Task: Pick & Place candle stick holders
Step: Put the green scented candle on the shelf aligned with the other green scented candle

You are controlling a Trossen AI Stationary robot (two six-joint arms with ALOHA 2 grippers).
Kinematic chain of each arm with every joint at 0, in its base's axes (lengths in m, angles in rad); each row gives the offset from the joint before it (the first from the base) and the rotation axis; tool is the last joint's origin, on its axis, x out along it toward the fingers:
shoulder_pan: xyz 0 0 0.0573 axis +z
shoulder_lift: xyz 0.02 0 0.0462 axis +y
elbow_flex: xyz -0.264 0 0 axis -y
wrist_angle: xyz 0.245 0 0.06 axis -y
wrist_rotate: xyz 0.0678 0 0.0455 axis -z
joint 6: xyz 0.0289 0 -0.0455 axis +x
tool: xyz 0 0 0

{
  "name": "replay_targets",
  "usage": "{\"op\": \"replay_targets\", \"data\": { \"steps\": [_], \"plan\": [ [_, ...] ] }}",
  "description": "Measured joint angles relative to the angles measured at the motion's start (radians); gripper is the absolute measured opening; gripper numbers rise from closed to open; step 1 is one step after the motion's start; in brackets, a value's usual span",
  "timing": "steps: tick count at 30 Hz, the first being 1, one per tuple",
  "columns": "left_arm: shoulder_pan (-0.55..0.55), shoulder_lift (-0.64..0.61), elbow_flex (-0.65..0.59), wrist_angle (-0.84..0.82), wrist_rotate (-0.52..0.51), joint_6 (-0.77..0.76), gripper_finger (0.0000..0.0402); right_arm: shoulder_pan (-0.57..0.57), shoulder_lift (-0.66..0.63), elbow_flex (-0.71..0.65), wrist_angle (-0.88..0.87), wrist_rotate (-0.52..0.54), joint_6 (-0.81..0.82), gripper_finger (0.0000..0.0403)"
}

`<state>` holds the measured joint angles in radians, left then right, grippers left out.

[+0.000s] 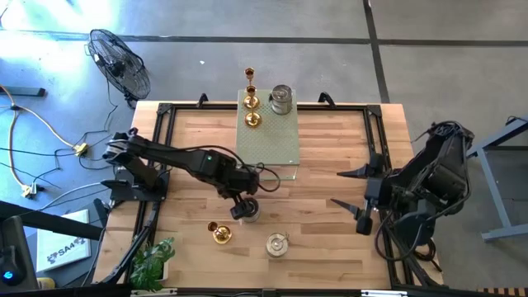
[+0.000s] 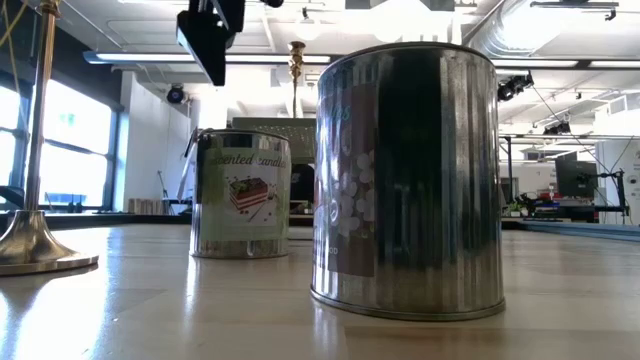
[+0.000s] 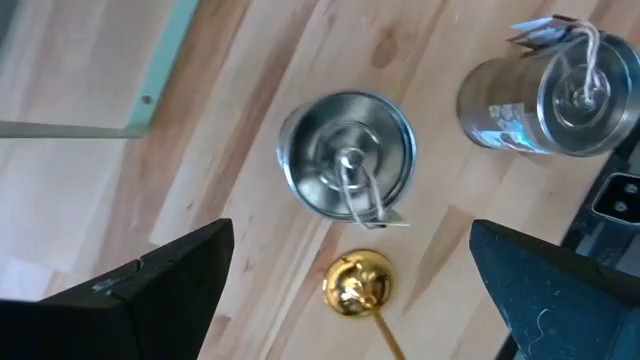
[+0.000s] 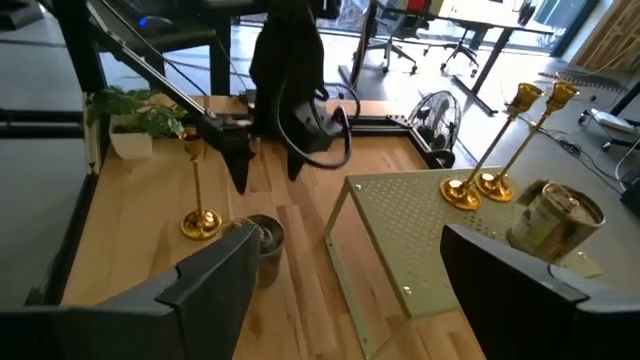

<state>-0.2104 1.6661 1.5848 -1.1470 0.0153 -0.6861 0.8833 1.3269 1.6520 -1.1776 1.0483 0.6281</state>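
Now the left claw (image 1: 245, 208), fingers apart, hovers over a silver holder (image 3: 347, 167) near the counter's (image 1: 330, 247) middle; centre it, then descend straight.

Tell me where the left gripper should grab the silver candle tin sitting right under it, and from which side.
Judging by the views, take the silver tin across its round side wall, coming straight down from above. It stands upright, and the left gripper hangs open over it, fingers wide enough to straddle it. Keep clear of the wick and tag sticking up at its centre, and of the gold holder close beside it.
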Motion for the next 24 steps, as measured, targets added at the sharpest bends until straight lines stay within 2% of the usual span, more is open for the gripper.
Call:
{"op": "replay_targets", "data": {
  "steps": [4,12,24],
  "plan": [
    [-0.001,0.028,0.001,-0.023,-0.025,0.019,0.0399,0.0,0.017,0.0,0.104,0.011,-0.046,0.0307],
    [0.0,0.057,0.0,-0.007,-0.008,0.028,0.0399,0.0,0.036,0.0,0.303,0.01,-0.214,0.0307],
    [0.0,0.055,0.001,0.01,0.03,0.076,0.0399,0.0,0.059,0.0,0.316,-0.01,-0.073,0.0307]
  ]
}}
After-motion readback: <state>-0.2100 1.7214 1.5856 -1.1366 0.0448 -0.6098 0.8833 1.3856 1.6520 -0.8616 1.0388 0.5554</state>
